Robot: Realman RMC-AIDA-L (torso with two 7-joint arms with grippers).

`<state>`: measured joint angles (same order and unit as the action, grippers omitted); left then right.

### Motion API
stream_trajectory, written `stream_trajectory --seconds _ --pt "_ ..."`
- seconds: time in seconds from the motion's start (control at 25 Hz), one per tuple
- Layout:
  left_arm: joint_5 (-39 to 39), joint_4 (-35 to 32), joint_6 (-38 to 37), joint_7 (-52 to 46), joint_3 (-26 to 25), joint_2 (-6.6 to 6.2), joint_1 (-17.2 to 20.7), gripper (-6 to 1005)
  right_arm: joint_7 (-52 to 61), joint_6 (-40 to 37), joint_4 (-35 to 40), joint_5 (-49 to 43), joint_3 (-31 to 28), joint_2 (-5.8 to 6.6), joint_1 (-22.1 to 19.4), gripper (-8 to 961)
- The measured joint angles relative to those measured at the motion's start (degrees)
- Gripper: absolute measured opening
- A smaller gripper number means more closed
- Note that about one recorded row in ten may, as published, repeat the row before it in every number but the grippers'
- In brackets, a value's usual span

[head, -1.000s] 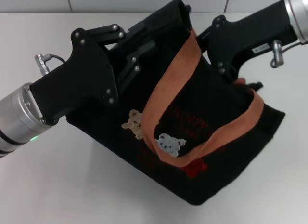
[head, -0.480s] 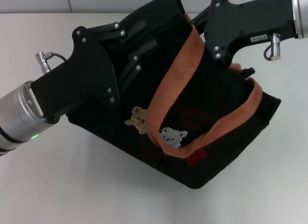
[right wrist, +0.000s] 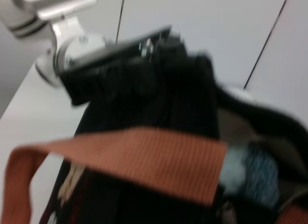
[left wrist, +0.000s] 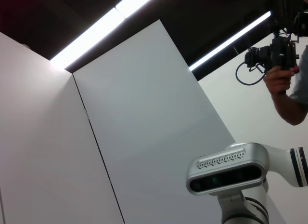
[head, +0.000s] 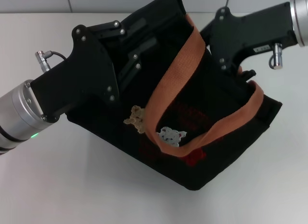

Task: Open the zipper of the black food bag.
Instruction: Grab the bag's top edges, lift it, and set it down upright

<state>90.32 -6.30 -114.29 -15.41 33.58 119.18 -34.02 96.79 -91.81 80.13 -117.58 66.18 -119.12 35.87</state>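
Zipper detail cannot be made out in any view: the track along the rim is lost in black fabric and behind both grippers, and no silvery pull shows. Black food bag (head: 202, 137) sits tilted at the centre of the head view, its top rim toward 1 o'clock and its base corner toward 5 o'clock, resting on the white table (head: 96, 195). It is boxy black fabric with an orange-brown strap (head: 173, 84) looping across its front, two small cream bear patches (head: 137, 119) at about 7 o'clock from the bag's middle, and dim red print beneath them. In the right wrist view the bag's mouth gapes, showing something pale blue inside (right wrist: 250, 173), with a strap running across in front. The left gripper (head: 132, 58) comes in from 9 o'clock and its dark fingers lie on the bag's upper end; whether they pinch anything cannot be told. The right gripper (head: 226, 65) reaches in from 2 o'clock, its tip hidden behind the bag's rim and strap, so its grip cannot be told either. The left wrist view shows only wall panels, ceiling lights, the robot's head (left wrist: 228, 168) and a person holding a camera.
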Motion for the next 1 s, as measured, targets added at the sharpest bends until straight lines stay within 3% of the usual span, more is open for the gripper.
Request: stream_trajectory --seconds 0.24,0.4,0.56,0.68,0.92,1.0 --pt "-0.1 0.2 0.0 0.0 -0.4 0.00 -0.2 191 1.8 -4.1 1.0 -2.0 -1.7 0.07 -0.1 7" --pt "-0.2 0.2 0.0 0.0 -0.2 0.00 -0.3 191 3.8 -5.3 -0.7 -0.7 -6.8 0.21 0.2 10" --pt "-0.2 0.2 0.0 -0.2 0.0 0.00 -0.4 191 5.5 -7.0 -2.7 -0.3 -7.2 0.65 1.5 14" --pt "-0.1 0.2 0.0 -0.2 0.1 -0.01 -0.4 191 5.6 -7.7 -1.5 -0.2 -6.8 0.21 1.4 17" --pt "0.1 0.0 0.0 -0.2 0.1 -0.01 -0.3 191 5.9 -8.0 -0.2 0.5 -6.6 0.14 1.3 173" --pt "0.1 0.0 -0.1 -0.2 0.1 -0.01 -0.3 191 5.4 -8.4 0.8 1.2 -6.4 0.06 1.0 264"
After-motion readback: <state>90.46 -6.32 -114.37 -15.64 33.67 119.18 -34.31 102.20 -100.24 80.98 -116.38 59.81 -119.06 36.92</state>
